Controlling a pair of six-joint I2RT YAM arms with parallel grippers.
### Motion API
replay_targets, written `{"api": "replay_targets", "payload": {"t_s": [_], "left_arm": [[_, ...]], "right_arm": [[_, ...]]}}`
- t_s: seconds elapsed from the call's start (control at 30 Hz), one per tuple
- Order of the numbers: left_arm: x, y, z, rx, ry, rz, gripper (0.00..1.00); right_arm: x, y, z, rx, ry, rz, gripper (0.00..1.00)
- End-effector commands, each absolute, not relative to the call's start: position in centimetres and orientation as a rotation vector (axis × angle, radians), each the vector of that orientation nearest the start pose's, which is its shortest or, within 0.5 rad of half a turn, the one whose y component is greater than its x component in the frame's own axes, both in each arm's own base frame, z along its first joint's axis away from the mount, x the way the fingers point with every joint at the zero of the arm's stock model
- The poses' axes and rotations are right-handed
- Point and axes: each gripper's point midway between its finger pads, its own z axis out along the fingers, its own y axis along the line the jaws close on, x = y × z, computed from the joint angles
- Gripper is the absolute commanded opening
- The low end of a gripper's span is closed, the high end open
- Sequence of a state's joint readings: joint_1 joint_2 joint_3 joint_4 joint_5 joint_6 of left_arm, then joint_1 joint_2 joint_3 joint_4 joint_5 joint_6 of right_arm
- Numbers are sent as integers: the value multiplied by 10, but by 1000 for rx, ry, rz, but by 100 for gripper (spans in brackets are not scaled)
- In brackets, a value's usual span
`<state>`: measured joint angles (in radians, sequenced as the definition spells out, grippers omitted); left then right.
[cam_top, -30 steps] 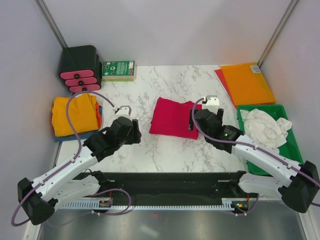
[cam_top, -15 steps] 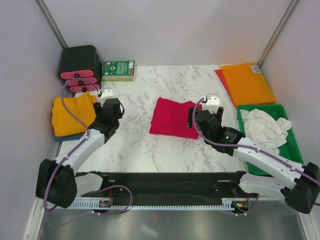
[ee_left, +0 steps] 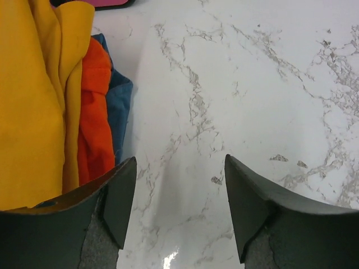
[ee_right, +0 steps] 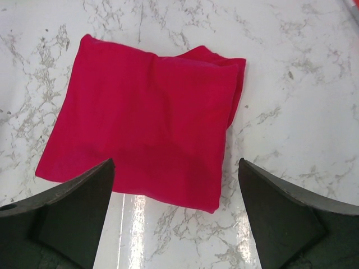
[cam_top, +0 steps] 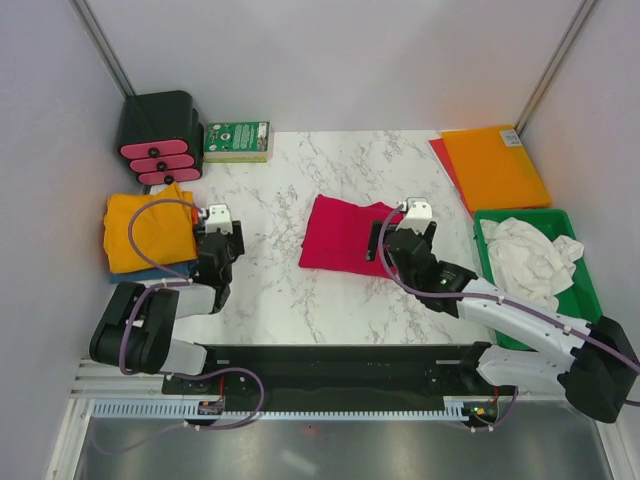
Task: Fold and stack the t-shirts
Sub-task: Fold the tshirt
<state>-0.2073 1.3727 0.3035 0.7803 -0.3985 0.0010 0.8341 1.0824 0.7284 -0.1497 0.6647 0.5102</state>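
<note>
Marble-patterned white worktop (cam_top: 300, 300) carries everything, and pale walls close it on three sides.

The crimson t-shirt (ee_right: 146, 123) lies near the middle, folded to a flat rectangle. My right claw (ee_right: 175, 168) stands at its edge with the jaws wide apart. The cloth lies in front of the fingers and the claw holds nothing. Whether the fingers touch the cloth, I cannot tell.

My left claw (ee_left: 179, 162) is beside the stack at the left edge. Its jaws are also apart, with only bare marble between them. The yellow t-shirt (ee_left: 33, 112) is on top of this stack, and it lies just to the left of the claw.

At the right, a white t-shirt (cam_top: 530, 250) lies crumpled in a green tray (cam_top: 590, 290), and an orange sheet (cam_top: 495, 165) lies behind the tray.

Under the yellow shirt I see only narrow strips of an orange layer (ee_left: 95, 112) and a blue layer (ee_left: 119, 106). What these are, I cannot say. The wrist view cuts off most of the stack.
</note>
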Motion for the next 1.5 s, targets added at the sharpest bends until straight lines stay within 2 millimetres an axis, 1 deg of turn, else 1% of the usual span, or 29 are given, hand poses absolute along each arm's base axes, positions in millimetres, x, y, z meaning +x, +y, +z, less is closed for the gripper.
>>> {"api": "replay_targets", "payload": {"t_s": [0.0, 0.07, 0.13, 0.17, 0.23, 0.37, 0.43, 0.47, 0.5, 0.53, 0.57, 0.63, 0.67, 0.7, 0.73, 0.8, 0.83, 0.9, 0.93, 0.97, 1.0, 1.1, 1.13, 1.23, 1.27, 1.3, 1.37, 1.4, 1.47], "left_arm": [[380, -6, 112, -91, 1691, 213, 98], [376, -1, 113, -117, 1673, 226, 100], [367, 5, 121, -170, 1621, 227, 100], [362, 5, 119, -168, 1619, 224, 100], [360, 5, 125, -158, 1584, 223, 100], [355, 0, 123, -136, 1574, 214, 100], [353, -14, 128, -53, 1543, 139, 100], [345, -9, 112, -30, 1573, 122, 100], [346, -28, 131, 65, 1468, 17, 100], [345, -25, 122, 74, 1491, 41, 100], [351, -25, 131, 57, 1485, 38, 100], [359, -20, 111, 32, 1595, 46, 100], [368, -19, 115, 27, 1591, 55, 100], [370, -20, 112, 27, 1613, 31, 100], [368, -18, 108, 26, 1633, 28, 100], [370, -18, 110, 26, 1620, 32, 100], [369, -17, 110, 23, 1621, 31, 100], [369, -17, 107, 24, 1632, 32, 100], [369, -17, 110, 24, 1620, 32, 100], [369, -17, 107, 23, 1633, 31, 100], [369, -17, 107, 25, 1635, 34, 100], [369, -17, 108, 23, 1630, 33, 100], [369, -17, 108, 25, 1629, 33, 100], [369, -17, 108, 24, 1630, 30, 100], [369, -17, 108, 25, 1629, 31, 100], [369, -17, 108, 25, 1629, 31, 100], [369, -17, 108, 24, 1629, 32, 100], [369, -17, 108, 25, 1629, 31, 100], [369, -17, 108, 25, 1629, 31, 100]], "right_arm": [[293, 206, 170, 82, 1959, 306, 98], [294, 209, 163, 76, 1973, 310, 98], [296, 212, 164, 68, 1970, 308, 98], [297, 210, 164, 70, 1970, 296, 98], [298, 207, 167, 76, 1960, 280, 98], [297, 202, 168, 76, 1952, 262, 98], [297, 201, 167, 81, 1955, 261, 98], [297, 202, 166, 86, 1958, 267, 98], [296, 201, 165, 91, 1967, 263, 98], [295, 202, 166, 92, 1968, 267, 98], [295, 198, 167, 100, 1965, 255, 98], [293, 196, 168, 111, 1961, 255, 98], [292, 195, 170, 111, 1957, 260, 98], [291, 193, 170, 110, 1959, 252, 98], [292, 193, 172, 113, 1956, 244, 98], [294, 191, 177, 107, 1952, 223, 98], [297, 193, 185, 94, 1941, 217, 98], [301, 193, 188, 82, 1939, 181, 98], [304, 195, 197, 74, 1927, 173, 98], [306, 195, 195, 59, 1939, 151, 98], [309, 197, 202, 57, 1930, 148, 98], [313, 193, 207, 52, 1925, 93, 98], [315, 191, 213, 64, 1914, 80, 98], [315, 186, 217, 95, 1908, 67, 98], [313, 184, 215, 102, 1919, 56, 98], [313, 185, 214, 126, 1926, 72, 98], [311, 190, 209, 99, 1958, 56, 98], [313, 192, 216, 95, 1954, 51, 98], [312, 194, 207, 58, 1993, -29, 98]]}}
